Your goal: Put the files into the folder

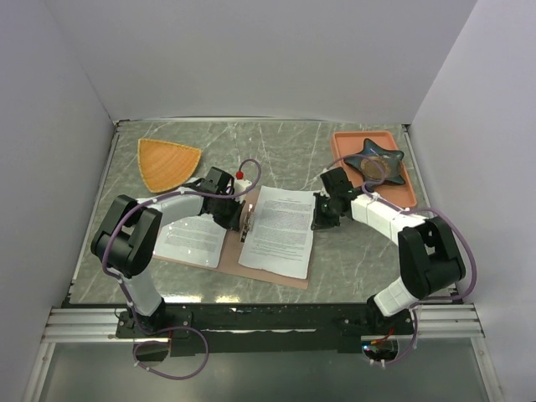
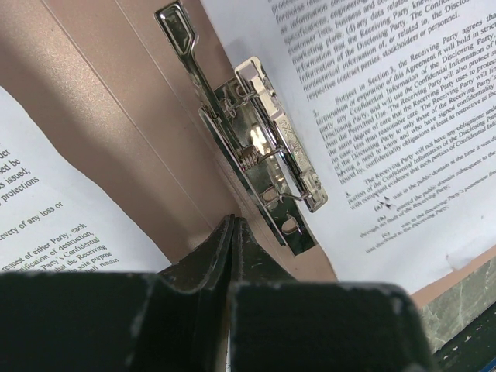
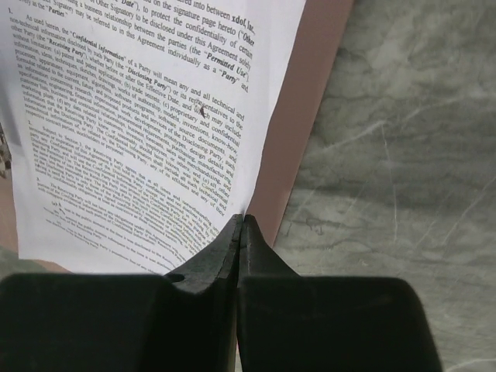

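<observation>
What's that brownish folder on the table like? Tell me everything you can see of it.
The folder is thin pinkish-brown card, lying open and flat on the grey marbled table. A shiny metal clip with a lever sits along its middle crease. The right sheet of printed text lies on its right half, the left sheet on its left half.

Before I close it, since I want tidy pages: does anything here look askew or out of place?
The right sheet sits toward the folder's far end, leaving a bare strip along the near edge. The left sheet's edge near the spine looks wavy rather than flat. Whether the metal clip grips either page I cannot tell.
</observation>
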Robot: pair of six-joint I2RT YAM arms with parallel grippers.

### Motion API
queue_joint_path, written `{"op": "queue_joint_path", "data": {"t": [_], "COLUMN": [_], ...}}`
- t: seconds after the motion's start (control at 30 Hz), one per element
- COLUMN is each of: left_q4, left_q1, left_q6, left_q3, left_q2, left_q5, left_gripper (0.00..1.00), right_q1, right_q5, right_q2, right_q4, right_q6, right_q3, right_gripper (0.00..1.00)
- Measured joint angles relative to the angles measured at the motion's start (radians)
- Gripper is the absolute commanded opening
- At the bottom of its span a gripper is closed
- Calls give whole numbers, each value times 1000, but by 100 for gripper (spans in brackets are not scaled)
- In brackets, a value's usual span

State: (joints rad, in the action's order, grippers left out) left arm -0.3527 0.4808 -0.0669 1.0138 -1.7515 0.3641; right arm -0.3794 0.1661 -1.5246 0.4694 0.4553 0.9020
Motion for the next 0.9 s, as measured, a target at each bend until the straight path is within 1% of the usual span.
{"op": "queue_joint_path", "data": {"t": [0.17,0.3,0.63,0.9], "left_q4": [0,-4,-7,-13], "left_q1": [0,1,2,9], "left_q6": [0,0,0,0], "left_q3": [0,2,2,2], "left_q2": [0,0,0,0], "left_q5": [-1,-2,1,5], "left_gripper": [5,6,5,5], "right_q1": [-3,-10,-64,-76], "right_q5": [13,19,15,2], "right_q2": [-5,-18,-50,-51], "right_q4": [16,33,14,-5], "right_q6": [-73,-87,-39,-2], "right_q3": [16,32,36,36], "right_gripper": [0,0,0,0]}}
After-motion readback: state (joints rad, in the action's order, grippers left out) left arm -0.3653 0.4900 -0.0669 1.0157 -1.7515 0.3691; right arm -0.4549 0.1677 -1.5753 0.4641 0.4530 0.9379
